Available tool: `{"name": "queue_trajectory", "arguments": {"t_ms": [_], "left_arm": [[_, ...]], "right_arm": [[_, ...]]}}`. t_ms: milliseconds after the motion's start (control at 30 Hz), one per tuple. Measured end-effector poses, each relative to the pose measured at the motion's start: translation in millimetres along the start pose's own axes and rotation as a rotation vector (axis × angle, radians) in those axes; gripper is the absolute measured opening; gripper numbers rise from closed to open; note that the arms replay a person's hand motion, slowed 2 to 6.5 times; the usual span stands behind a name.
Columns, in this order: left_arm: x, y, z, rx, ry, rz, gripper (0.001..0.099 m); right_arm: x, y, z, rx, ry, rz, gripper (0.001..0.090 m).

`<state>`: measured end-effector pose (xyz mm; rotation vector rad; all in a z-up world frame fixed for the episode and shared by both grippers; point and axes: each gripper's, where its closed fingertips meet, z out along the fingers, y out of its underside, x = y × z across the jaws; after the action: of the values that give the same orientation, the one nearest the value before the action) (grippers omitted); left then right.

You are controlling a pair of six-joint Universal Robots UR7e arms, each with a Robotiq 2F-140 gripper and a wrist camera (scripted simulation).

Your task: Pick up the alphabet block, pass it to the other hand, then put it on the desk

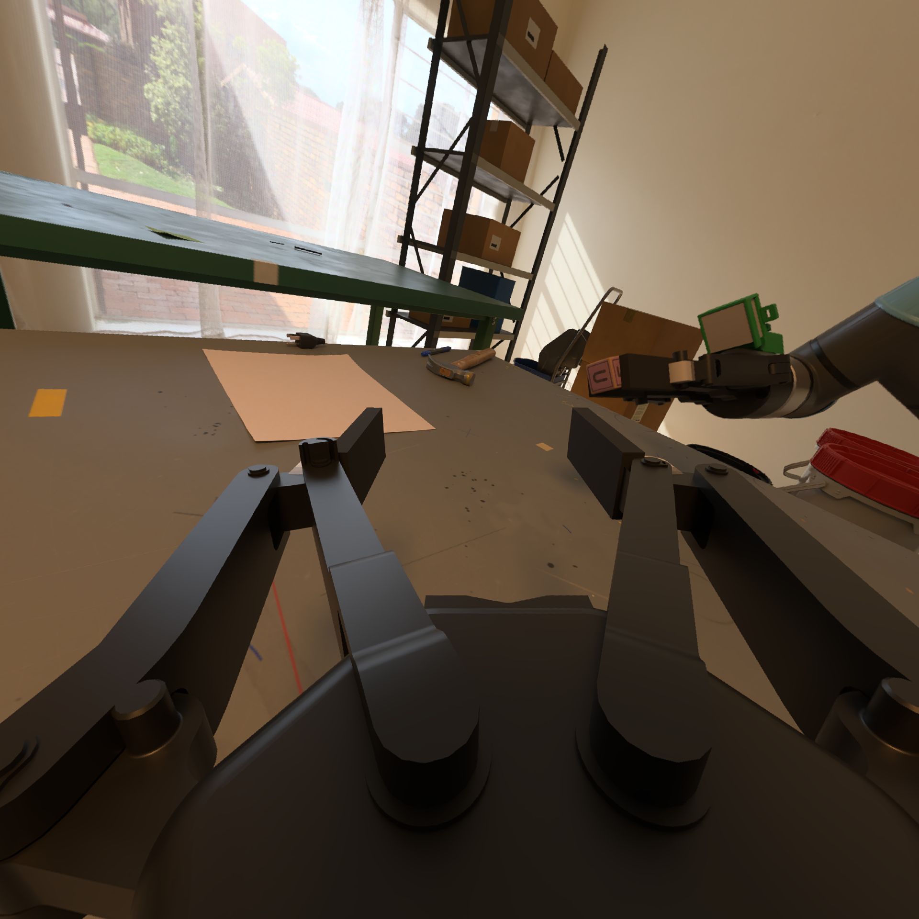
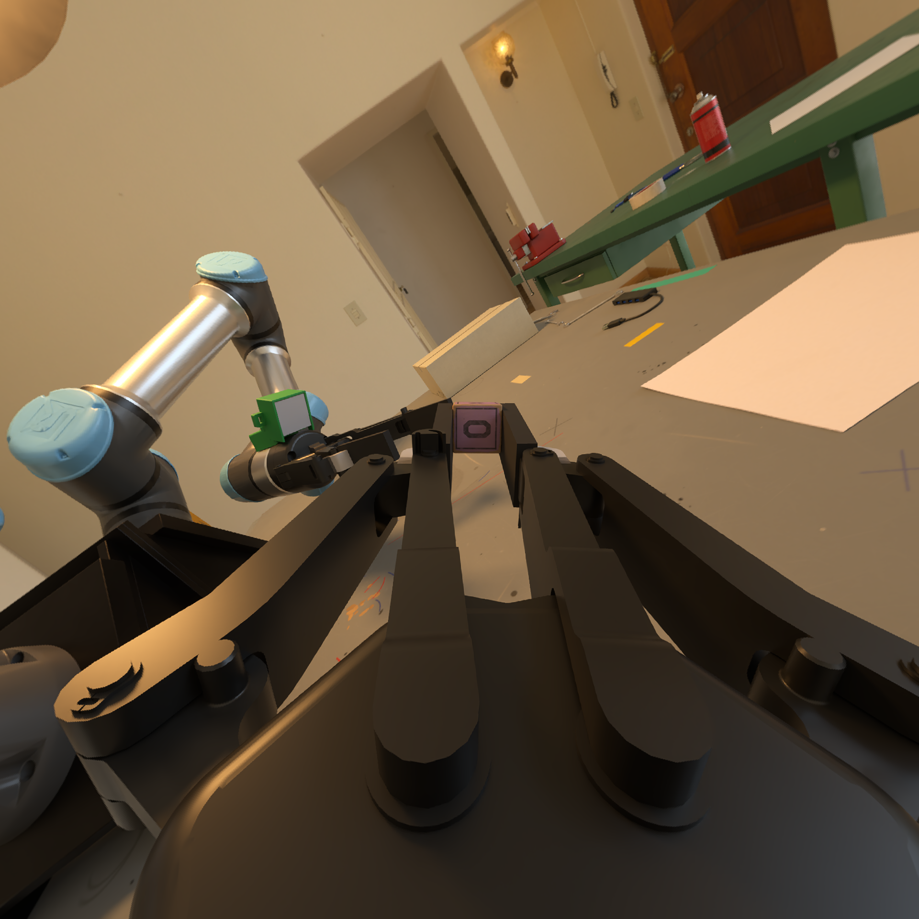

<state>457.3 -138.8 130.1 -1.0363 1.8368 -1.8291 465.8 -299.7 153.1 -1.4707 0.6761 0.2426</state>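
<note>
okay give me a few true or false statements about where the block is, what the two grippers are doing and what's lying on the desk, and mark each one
1. The right gripper is shut on the alphabet block. True.
2. The left gripper holds the block. False: its fingers are spread apart with nothing between them.
3. The block rests on the desk. False: in the left wrist view it is held in the air beyond the desk edge.
4. A hammer lies on the desk beyond the sheet of paper. True.
5. The sheet of paper is under the block. False: the paper lies flat on the desk, off to the side.
</note>
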Motion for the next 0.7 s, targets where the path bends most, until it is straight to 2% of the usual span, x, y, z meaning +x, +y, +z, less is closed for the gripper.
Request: {"name": "queue_trajectory", "arguments": {"t_ms": [300, 700], "left_arm": [[4, 2, 5, -0.021, 0.025, 0.006, 0.0965], [8, 7, 9, -0.050, 0.045, 0.026, 0.0953]], "right_arm": [[-1, -32, -29, 0.036, 0.064, -0.122, 0.0250], [23, -87, -92, 0.113, 0.283, -0.208, 0.0250]]}}
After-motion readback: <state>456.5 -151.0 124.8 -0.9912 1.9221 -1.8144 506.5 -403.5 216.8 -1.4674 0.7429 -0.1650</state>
